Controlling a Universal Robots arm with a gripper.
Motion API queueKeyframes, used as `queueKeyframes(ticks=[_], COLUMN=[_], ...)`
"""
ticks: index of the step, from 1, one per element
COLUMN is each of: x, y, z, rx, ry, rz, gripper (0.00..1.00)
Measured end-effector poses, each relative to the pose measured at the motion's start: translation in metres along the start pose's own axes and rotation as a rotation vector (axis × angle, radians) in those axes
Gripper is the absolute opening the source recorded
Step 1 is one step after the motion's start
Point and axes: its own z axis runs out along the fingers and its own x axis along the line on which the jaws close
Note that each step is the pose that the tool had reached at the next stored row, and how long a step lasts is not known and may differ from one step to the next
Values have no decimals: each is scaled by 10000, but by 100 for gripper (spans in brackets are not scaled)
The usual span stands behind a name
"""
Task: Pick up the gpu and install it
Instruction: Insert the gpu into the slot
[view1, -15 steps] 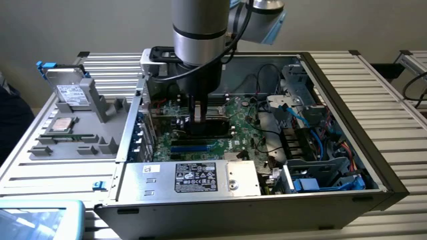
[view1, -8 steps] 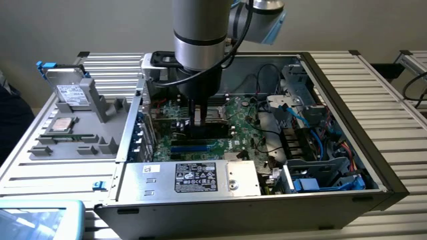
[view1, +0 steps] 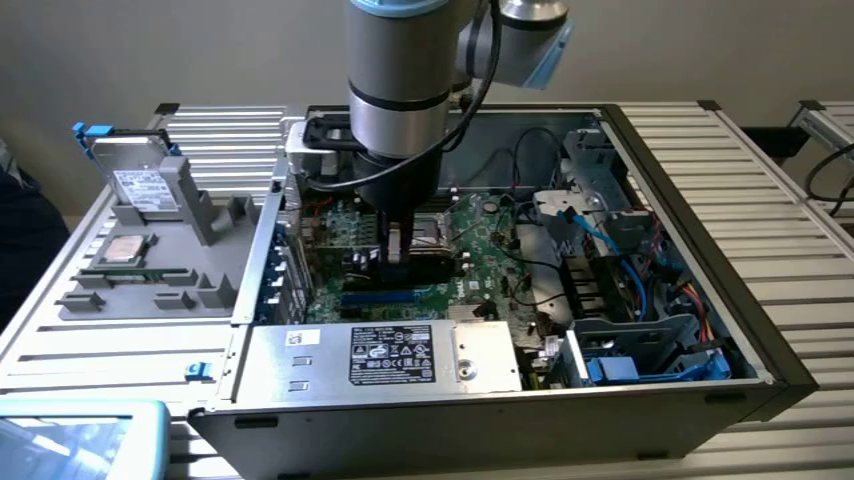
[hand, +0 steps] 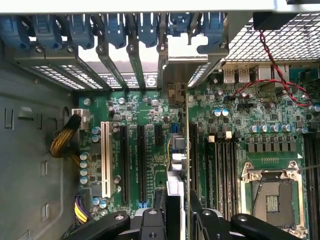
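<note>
Green card: the gpu (hand: 176, 192), a thin green circuit-board card with a silvery metal edge bracket, is standing on its edge over the wide green motherboard (hand: 240, 125). Its bracket end is facing the row of blue plastic latches (hand: 115, 30) on the rear wall.
Reason for the hold: it is being kept upright, I judge, so that its lower edge is lining up with one of the long black expansion slots (hand: 141, 160).
Jaws: the gripper (hand: 175, 222) is pinching the card, with one black finger (hand: 150, 222) pressing each flat face.
Arm: the grey cylindrical robot arm (view1: 400, 90) is reaching straight down into the open black computer case (view1: 747, 210), wrist vertical, jaws hanging low over the boards.
Seating: I cannot tell whether the card is touching the slot or hovering just above it.
Off to the side: a silver hard drive with a white label (view1: 138, 185) is leaning in a grey plastic holder (view1: 147, 300) on the slatted metal surface (view1: 787, 150), well apart from the gripper, toward the exterior view's left.
</note>
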Motion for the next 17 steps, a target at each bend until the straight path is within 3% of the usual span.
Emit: queueKeyframes(ticks=[4,17], x=[2,7], y=[19,75], z=[36,110], rx=[-137,-138], ry=[6,8], rz=[4,4], gripper=[28,28])
